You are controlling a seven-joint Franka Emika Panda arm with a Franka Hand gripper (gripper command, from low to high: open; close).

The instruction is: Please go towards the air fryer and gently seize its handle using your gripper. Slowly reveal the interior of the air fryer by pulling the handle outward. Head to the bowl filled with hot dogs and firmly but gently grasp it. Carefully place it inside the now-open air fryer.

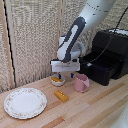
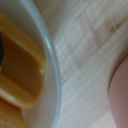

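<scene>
The black air fryer (image 1: 111,52) stands at the exterior view's right with its drawer (image 1: 100,69) pulled out toward the middle. The handle is black on black and I cannot make it out. The white bowl (image 1: 58,81) with orange-yellow hot dogs (image 1: 57,78) sits on the wooden table. My gripper (image 1: 66,75) is down at the bowl with its blue fingertips apart, one over the bowl and one beside it. In the wrist view the bowl's rim (image 2: 50,60) and hot dogs (image 2: 22,70) show very close at the left.
A pink mug (image 1: 81,82) stands just beside the bowl, between it and the air fryer; it also shows in the wrist view (image 2: 120,95). An orange-yellow block (image 1: 61,95) lies in front of the bowl. A large patterned plate (image 1: 25,103) lies at the exterior view's left.
</scene>
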